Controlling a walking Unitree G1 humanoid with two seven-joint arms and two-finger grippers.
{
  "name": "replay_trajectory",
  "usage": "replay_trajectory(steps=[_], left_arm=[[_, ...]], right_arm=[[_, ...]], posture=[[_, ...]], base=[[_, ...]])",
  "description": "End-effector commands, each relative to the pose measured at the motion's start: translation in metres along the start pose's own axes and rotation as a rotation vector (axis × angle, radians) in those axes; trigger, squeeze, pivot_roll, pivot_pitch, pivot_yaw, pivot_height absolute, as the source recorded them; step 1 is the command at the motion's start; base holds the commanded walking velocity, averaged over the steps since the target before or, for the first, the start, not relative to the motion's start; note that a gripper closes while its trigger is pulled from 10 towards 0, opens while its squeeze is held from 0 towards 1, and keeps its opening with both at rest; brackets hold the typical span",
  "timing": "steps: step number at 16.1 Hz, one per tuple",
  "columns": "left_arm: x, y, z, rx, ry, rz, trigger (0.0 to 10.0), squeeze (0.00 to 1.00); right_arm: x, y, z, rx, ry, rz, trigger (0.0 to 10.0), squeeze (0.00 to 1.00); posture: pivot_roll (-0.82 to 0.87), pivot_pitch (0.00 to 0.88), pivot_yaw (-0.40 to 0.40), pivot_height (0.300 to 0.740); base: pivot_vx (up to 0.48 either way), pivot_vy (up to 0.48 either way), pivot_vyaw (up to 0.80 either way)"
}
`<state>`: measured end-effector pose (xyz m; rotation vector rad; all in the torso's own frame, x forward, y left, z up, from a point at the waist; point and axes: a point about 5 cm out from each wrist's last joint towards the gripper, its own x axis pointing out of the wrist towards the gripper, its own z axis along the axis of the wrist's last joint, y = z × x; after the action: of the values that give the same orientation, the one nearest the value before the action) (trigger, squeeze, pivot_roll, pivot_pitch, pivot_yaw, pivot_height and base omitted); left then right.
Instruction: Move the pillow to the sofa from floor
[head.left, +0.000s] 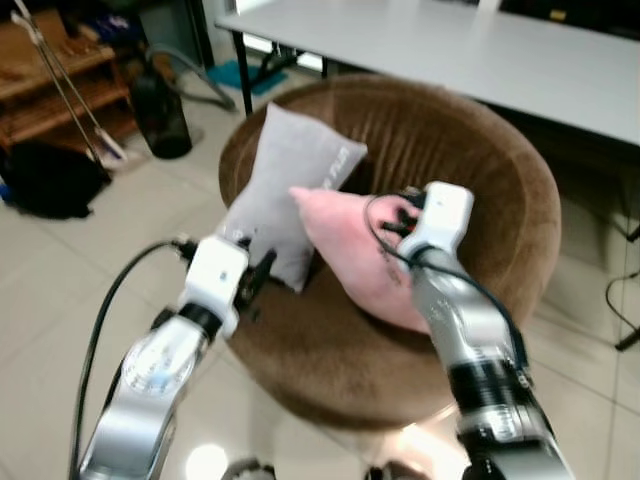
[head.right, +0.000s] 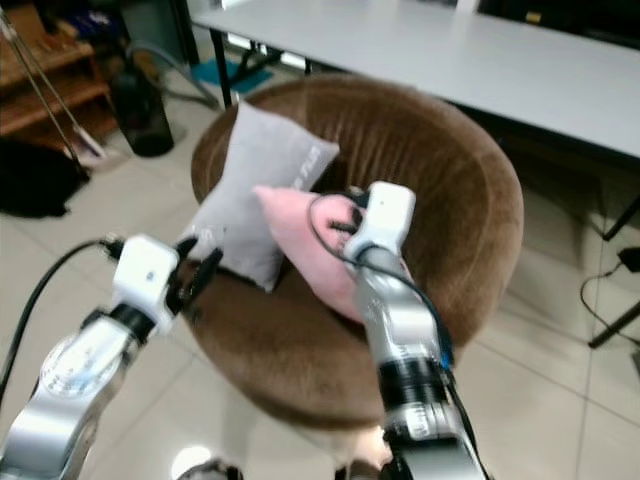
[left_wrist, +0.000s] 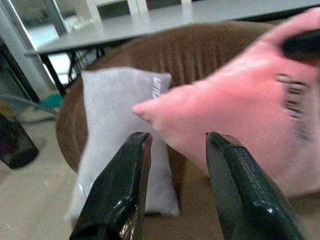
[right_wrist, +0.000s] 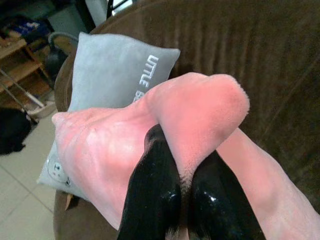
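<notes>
- Centre of the left eye frame: the right gripper (right_wrist: 182, 192) was clamped on a pinched fold of the pink pillow (head.left: 355, 255), fabric bunched up between its fingers in the right wrist view.
- That pillow hung over the seat of the round brown sofa (head.left: 500, 180); whether its lower edge touched the cushion, I could not tell.
- Soft and light, by the look of it — it dented and folded where it was gripped, so a corner or an edge fold seemed the place to hold it. Fleecy cover, unlikely to slip much, but a thin pinch could pull free.
- Lower left of the frame: the left gripper (left_wrist: 175, 185) hovered with fingers apart, holding nothing, pointed at the pillows.
- Just beside the pink one, a grey pillow (head.left: 290, 190) with white lettering leaned upright against the sofa's back, taking up the left part of the seat.
- Farther out: a white table (head.left: 450, 45) behind the sofa, a dark bin (head.left: 160, 115) and wooden shelves (head.left: 50, 85) at upper left, pale tiled floor (head.left: 60, 290).
</notes>
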<state>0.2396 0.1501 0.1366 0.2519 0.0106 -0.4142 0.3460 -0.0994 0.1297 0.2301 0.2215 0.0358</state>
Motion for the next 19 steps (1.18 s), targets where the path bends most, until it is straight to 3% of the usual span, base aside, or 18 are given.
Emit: replay_trajectory(steps=[1, 3, 5, 8, 13, 15, 17, 19], left_arm=[[-0.002, -0.001, 0.007, 0.009, -0.013, -0.019, 10.0, 0.0], [-0.017, 0.003, 0.009, -0.001, 0.002, -0.009, 10.0, 0.0], [-0.02, 0.003, 0.012, -0.004, -0.002, -0.01, 10.0, 0.0], [-0.022, 0.001, 0.017, -0.019, -0.012, -0.019, 10.0, 0.0], [-0.013, 0.001, 0.02, -0.015, -0.028, -0.036, 10.0, 0.0], [-0.009, 0.004, 0.021, -0.011, -0.033, -0.042, 10.0, 0.0], [-0.008, 0.003, 0.021, -0.01, -0.034, -0.048, 10.0, 0.0], [-0.01, -0.002, 0.022, -0.015, -0.033, -0.076, 10.0, 0.0]], right_arm=[[0.003, -0.001, 0.003, 0.0, -0.013, -0.016, 10.0, 0.0], [0.021, 0.014, 0.025, -0.028, -0.028, 0.005, 10.0, 0.0], [0.024, 0.023, 0.042, -0.014, -0.063, 0.035, 10.0, 0.0], [0.009, 0.047, 0.095, 0.058, -0.168, 0.237, 10.0, 0.0], [-0.015, 0.055, 0.142, 0.078, -0.202, 0.374, 10.0, 0.0], [-0.032, 0.065, 0.162, 0.059, -0.179, 0.464, 10.0, 0.0], [-0.034, 0.067, 0.16, 0.042, -0.141, 0.466, 10.0, 0.0], [-0.028, 0.064, 0.143, 0.026, -0.048, 0.396, 10.0, 0.0]], posture=[[0.05, 0.181, -0.014, 0.74], [0.06, 0.218, -0.019, 0.74], [0.06, 0.229, -0.019, 0.74], [0.05, 0.232, -0.018, 0.74], [0.05, 0.197, -0.009, 0.74], [0.04, 0.185, -0.004, 0.74], [0.03, 0.186, -0.003, 0.74], [0.04, 0.194, -0.005, 0.74]], base=[[0.0, 0.0, 0.0], [0.0, 0.0, 0.0], [0.0, 0.0, 0.0], [0.0, 0.0, 0.0], [0.0, 0.0, 0.0], [0.0, 0.0, 0.0], [0.0, 0.0, 0.0], [0.0, 0.0, 0.0]])
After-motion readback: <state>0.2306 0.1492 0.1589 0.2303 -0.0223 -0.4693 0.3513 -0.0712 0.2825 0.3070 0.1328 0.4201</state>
